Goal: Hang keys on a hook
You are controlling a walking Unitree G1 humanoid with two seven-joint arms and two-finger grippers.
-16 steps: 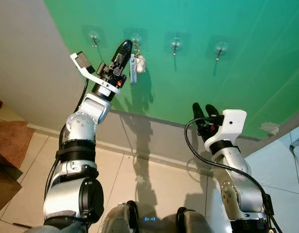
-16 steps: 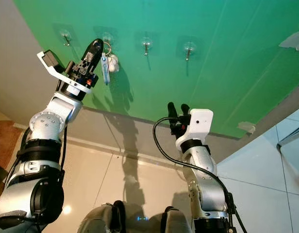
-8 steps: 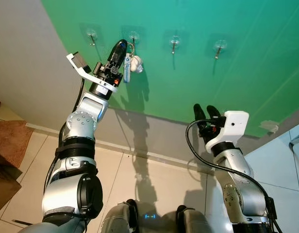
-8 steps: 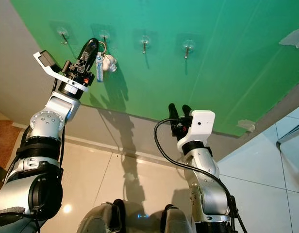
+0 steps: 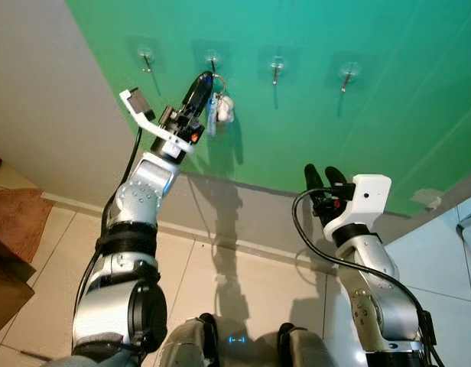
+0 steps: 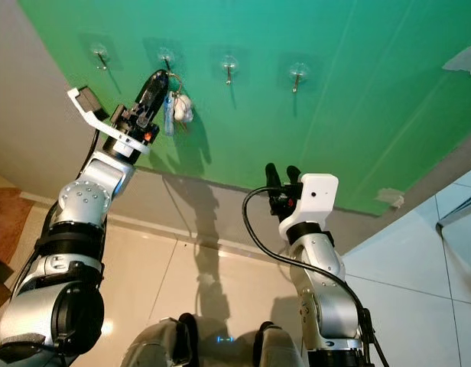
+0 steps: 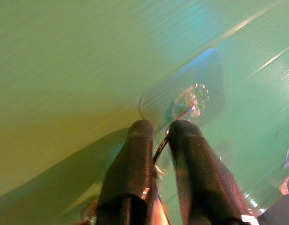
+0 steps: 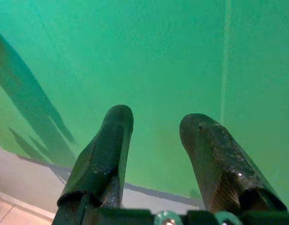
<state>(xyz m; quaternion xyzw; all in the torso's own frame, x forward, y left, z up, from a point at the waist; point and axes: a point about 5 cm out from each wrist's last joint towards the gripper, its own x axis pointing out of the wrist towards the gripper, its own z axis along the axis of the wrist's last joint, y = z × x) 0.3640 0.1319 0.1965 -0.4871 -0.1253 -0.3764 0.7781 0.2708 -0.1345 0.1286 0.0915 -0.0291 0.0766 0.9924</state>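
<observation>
Four clear stick-on hooks line the green wall. My left gripper [image 5: 207, 79] is raised just below the second hook [image 5: 212, 58] from the left, shut on the key ring. The keys [image 5: 221, 112], with a blue tag and a white charm, dangle to the right of its fingers. In the left wrist view the thin ring [image 7: 159, 149] sits pinched between the fingertips [image 7: 140, 129], and the metal hook [image 7: 193, 99] lies just beyond them. Whether the ring is over the hook is unclear. My right gripper [image 5: 323, 174] is held lower, open and empty, facing the wall [image 8: 182, 56].
Free hooks are at the left [image 5: 147, 58], right of centre [image 5: 276, 68] and far right [image 5: 347, 76]. A grey band runs under the green wall. Pale floor tiles [image 5: 235, 290] lie below, with a brown rug [image 5: 17, 218] at the left.
My left arm has moved a little lower, keeping the ring and dangling keys right under the second hook. The right arm has not moved.
</observation>
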